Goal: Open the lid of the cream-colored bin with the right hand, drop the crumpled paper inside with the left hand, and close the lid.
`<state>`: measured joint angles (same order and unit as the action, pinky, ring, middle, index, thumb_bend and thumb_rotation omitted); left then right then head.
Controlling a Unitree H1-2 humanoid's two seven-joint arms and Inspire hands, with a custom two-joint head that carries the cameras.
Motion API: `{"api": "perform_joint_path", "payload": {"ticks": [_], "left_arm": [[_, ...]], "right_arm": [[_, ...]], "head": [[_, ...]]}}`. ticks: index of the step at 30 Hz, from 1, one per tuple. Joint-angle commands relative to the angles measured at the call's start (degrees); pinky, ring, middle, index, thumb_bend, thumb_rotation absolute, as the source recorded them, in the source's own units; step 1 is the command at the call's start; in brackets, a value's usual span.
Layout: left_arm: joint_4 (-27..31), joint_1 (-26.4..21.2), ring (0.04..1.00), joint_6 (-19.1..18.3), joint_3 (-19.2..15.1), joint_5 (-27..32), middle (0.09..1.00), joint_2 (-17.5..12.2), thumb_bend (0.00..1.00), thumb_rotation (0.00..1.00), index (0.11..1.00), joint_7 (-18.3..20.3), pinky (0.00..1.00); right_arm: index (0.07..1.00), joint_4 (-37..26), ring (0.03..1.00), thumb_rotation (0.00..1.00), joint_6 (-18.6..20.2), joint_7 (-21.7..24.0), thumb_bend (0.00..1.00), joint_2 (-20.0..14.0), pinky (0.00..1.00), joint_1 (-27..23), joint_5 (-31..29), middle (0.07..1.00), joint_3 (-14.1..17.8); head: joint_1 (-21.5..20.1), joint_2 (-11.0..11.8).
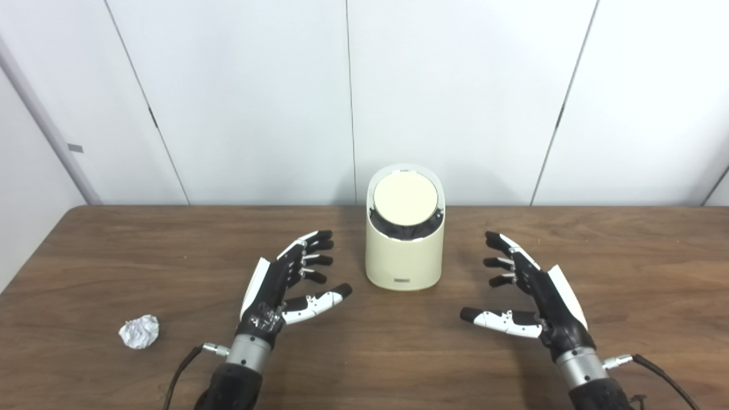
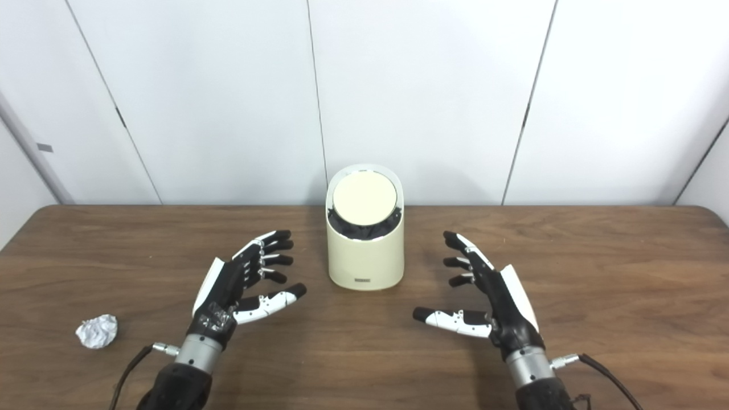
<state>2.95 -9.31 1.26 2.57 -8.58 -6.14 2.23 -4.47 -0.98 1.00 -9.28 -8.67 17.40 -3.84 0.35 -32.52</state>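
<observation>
A long brown wood-grain table [image 1: 512, 359] fills the lower half of both head views, backed by a wall of plain white panels [image 1: 455, 97] with thin dark seams.

Taking the table's visible middle as the dial's centre, the cream-colored cylindrical plastic bin [image 1: 405, 259] stands upright toward twelve o'clock, close to the far edge. Its round cream lid [image 1: 405, 197] sits in the slanted top opening, facing the cameras, with a ring of dark lining showing below it inside the rim. A small dark label marks the bin's front near the base.

The left hand [image 1: 287, 279], black with white shells, hangs at about nine o'clock of the bin, near it but not touching. Its fingers are spread and gently curled, thumb pointing toward the bin's base, palm facing inward, and it holds nothing. A metal wrist cuff and a dark cable trail toward the bottom edge.

The right hand [image 1: 527, 290] mirrors it at about four o'clock of the bin, also apart from it, fingers splayed, thumb stretched leftward, nothing in its grasp.

The crumpled ball of white paper [image 1: 139, 331] lies on the table at about eight o'clock, well apart from the bin and left of the left wrist.
</observation>
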Motion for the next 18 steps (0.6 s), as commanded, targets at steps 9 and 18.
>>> {"api": "perform_joint_path", "payload": {"ticks": [9,18], "left_arm": [[1.4,-1.4,0.738,2.4,-0.3,0.3,0.812,-0.1,0.69,0.12,0.839,-0.4,0.61],[1.6,-1.3,0.733,2.4,-0.5,0.2,0.809,-0.1,0.68,0.11,0.838,-0.6,0.61]], "right_arm": [[0.878,-1.6,0.783,0.27,-2.4,-1.0,0.74,0.0,0.62,-1.4,0.3,0.882,0.3],[0.88,-1.3,0.776,0.29,-2.8,-0.9,0.73,0.1,0.62,-1.3,0.2,0.88,0.1]], "head": [[0.0,0.0],[0.1,0.1]]}}
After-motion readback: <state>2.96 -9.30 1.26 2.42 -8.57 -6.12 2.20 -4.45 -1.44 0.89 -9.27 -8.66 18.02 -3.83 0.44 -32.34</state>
